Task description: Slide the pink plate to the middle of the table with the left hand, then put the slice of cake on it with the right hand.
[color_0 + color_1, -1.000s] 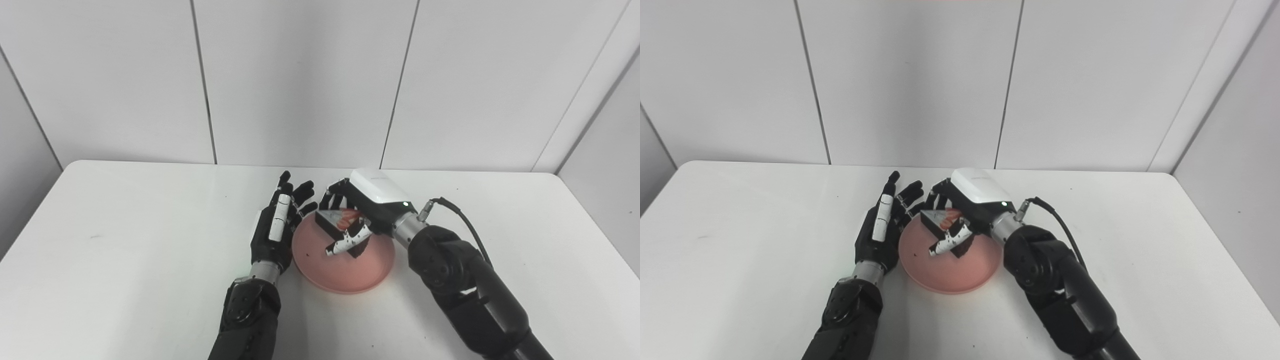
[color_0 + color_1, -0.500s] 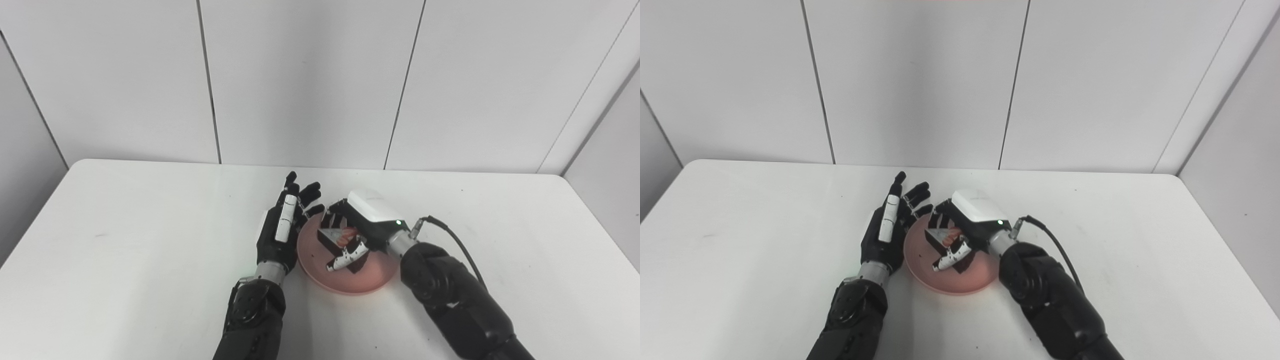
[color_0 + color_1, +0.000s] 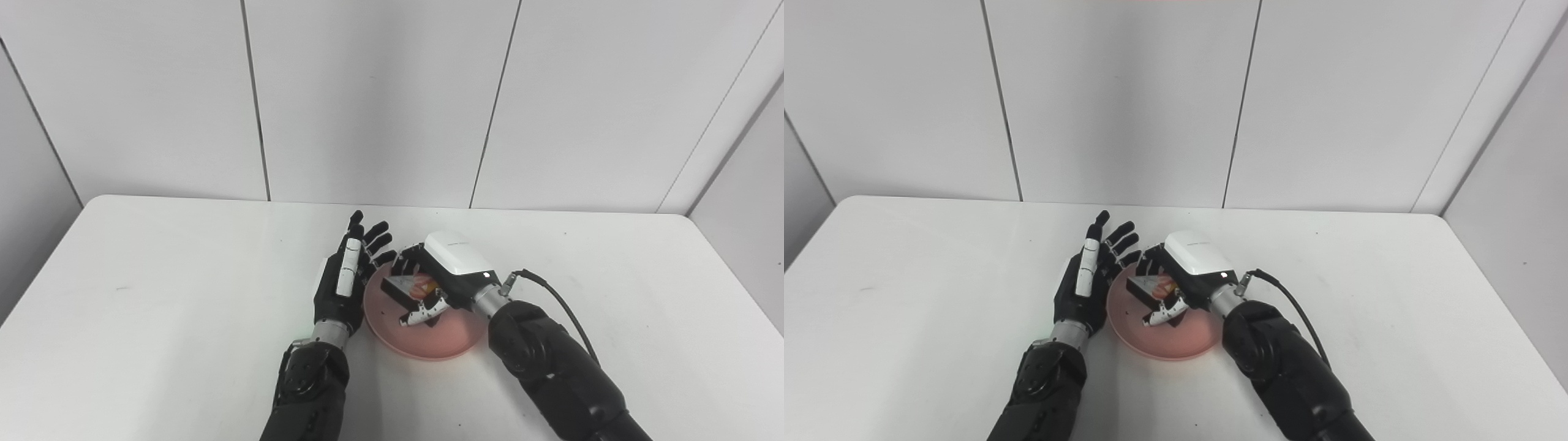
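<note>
Right hand [image 3: 432, 288] is closed around the slice of cake [image 3: 409, 286], holding it low over the pink plate [image 3: 422, 334]; whether the cake touches the plate is unclear. At 9 o'clock of the plate, left hand [image 3: 343, 288] stands empty, fingers spread, on the white surface [image 3: 153, 294].

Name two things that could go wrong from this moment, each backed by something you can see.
1. The right hand grips the cake slice over the pink plate; opening unevenly might tip it.
2. The left hand stands open beside the plate's rim; a bump could shift the plate.
</note>
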`<state>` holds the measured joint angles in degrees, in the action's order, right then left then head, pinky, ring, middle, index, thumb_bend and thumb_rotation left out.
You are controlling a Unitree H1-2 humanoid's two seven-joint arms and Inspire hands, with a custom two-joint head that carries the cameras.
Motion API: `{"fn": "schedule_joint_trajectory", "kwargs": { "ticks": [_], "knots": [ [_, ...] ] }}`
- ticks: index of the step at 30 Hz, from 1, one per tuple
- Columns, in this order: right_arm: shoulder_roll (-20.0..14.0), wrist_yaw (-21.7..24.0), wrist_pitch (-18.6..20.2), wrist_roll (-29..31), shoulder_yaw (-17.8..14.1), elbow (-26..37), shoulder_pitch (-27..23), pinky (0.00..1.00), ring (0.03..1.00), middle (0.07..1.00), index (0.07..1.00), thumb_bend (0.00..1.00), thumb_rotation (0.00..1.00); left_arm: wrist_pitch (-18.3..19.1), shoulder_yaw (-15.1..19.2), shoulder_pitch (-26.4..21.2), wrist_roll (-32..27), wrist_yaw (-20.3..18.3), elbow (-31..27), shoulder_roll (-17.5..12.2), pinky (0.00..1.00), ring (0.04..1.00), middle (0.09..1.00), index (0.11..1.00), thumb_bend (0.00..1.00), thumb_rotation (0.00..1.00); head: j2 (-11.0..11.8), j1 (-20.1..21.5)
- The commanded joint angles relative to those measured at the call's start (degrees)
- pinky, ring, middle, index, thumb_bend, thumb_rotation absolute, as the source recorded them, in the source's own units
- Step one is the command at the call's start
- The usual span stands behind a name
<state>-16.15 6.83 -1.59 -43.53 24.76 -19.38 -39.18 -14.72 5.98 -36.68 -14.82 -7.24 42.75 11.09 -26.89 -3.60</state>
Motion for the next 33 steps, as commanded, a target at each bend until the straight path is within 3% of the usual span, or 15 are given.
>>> {"fn": "schedule_joint_trajectory", "kwargs": {
  "ticks": [1,6,10,14,17,20,23,26,29,32,33],
  "knots": [
    [-1.00,-2.28,-2.94,0.61,-1.27,2.17,-1.23,0.54,0.659,0.721,0.684,0.86,0.74,0.82,0.06,3.18,0.19,-0.04,2.77,-0.35,0.75,0.856,0.850,0.952,0.89,0.80,0.04,0.01],
    [-1.82,-2.41,-3.81,1.73,-2.39,3.63,0.46,0.59,0.711,0.752,0.725,0.97,0.84,1.38,0.62,3.23,-0.85,-0.59,2.58,-0.53,0.78,0.859,0.820,0.949,0.89,0.78,0.09,0.03],
    [-2.51,-1.90,-3.08,2.38,-3.57,6.95,2.59,0.60,0.726,0.759,0.734,0.92,0.83,2.08,0.77,3.79,-1.15,-0.75,1.52,-0.39,0.80,0.855,0.812,0.949,0.90,0.76,0.37,-0.16],
    [-1.54,-9.20,-9.93,5.32,-6.80,7.04,4.90,0.53,0.634,0.674,0.648,0.92,0.72,2.25,0.68,4.33,-1.05,-0.48,0.80,-0.36,0.79,0.853,0.808,0.949,0.90,0.77,0.59,-0.36],
    [-0.06,-18.30,-18.33,7.55,-10.20,4.76,6.42,0.48,0.555,0.595,0.577,0.92,0.67,2.91,1.36,4.54,-1.83,-0.20,0.17,-0.27,0.80,0.851,0.800,0.945,0.91,0.74,1.20,-0.46],
    [2.05,-26.12,-24.28,10.11,-13.70,1.46,7.31,0.49,0.548,0.576,0.550,0.87,0.68,1.82,1.38,4.64,-1.36,0.19,0.32,-0.55,0.81,0.857,0.804,0.947,0.94,0.73,1.77,-0.54],
    [3.23,-30.47,-25.31,15.28,-15.03,-0.77,7.93,0.53,0.573,0.589,0.564,0.72,0.79,-0.44,0.54,4.89,0.54,0.87,0.09,-1.03,0.83,0.890,0.843,0.964,0.91,0.75,2.13,-0.93],
    [5.02,-29.44,-25.31,25.70,-17.58,-3.17,8.85,0.58,0.618,0.629,0.593,0.70,0.89,-2.77,-0.07,5.35,2.31,1.69,-0.53,-1.24,0.85,0.911,0.882,0.972,0.89,0.75,2.23,-1.18],
    [7.33,-23.60,-25.29,38.57,-21.45,-6.05,9.21,0.64,0.687,0.701,0.644,0.73,0.98,-3.86,-0.01,5.77,2.78,2.55,-1.24,-1.11,0.89,0.929,0.922,0.972,0.85,0.75,1.89,-1.28],
    [9.71,-16.75,-24.53,50.86,-25.72,-8.71,9.19,0.69,0.716,0.723,0.663,0.76,0.98,-3.78,-0.30,6.54,4.07,4.31,-2.93,-1.08,0.92,0.954,0.951,0.965,0.84,0.75,1.18,-1.75],
    [10.49,-14.65,-23.92,54.55,-27.22,-10.02,9.03,0.73,0.737,0.748,0.682,0.77,0.94,-4.11,-0.72,6.88,5.72,5.92,-3.57,-1.13,0.95,0.964,0.963,0.959,0.82,0.74,1.11,-1.86]
  ]
}}
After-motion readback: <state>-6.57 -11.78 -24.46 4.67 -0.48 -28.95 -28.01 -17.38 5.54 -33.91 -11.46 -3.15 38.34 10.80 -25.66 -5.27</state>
